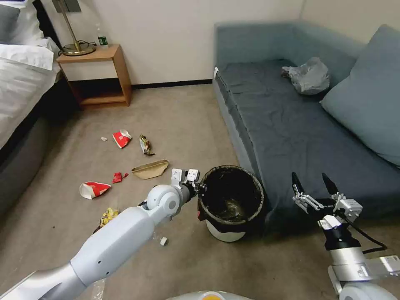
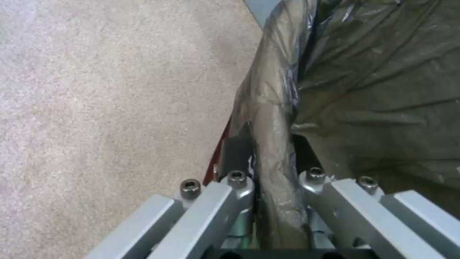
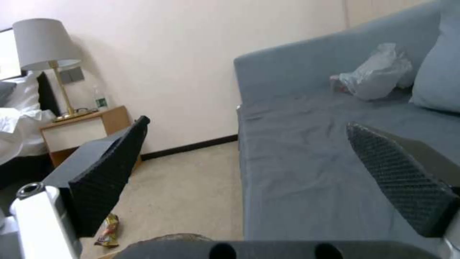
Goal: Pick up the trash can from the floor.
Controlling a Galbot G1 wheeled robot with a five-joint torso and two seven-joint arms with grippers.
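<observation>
The trash can (image 1: 231,204), a round white bin with a black liner over its rim, is on the floor (image 1: 179,121) against the blue sofa's front. My left gripper (image 1: 200,190) reaches to the can's near-left rim. In the left wrist view the left gripper (image 2: 268,151) is shut on the liner-covered rim (image 2: 273,90), one finger inside and one outside, with carpet (image 2: 96,108) beside it. I cannot tell whether the can's base touches the carpet. My right gripper (image 1: 313,179) hangs open over the sofa's front edge, to the right of the can, holding nothing; its fingers (image 3: 110,169) are spread wide.
Litter lies on the carpet left of the can: two red paper cups (image 1: 121,138) (image 1: 94,189), a brown paper bag (image 1: 151,169), wrappers (image 1: 145,144). The sofa (image 1: 283,125) bears a grey plastic bag (image 1: 309,76) and a cushion (image 1: 368,96). A nightstand (image 1: 98,75) and a bed (image 1: 21,83) stand at the left.
</observation>
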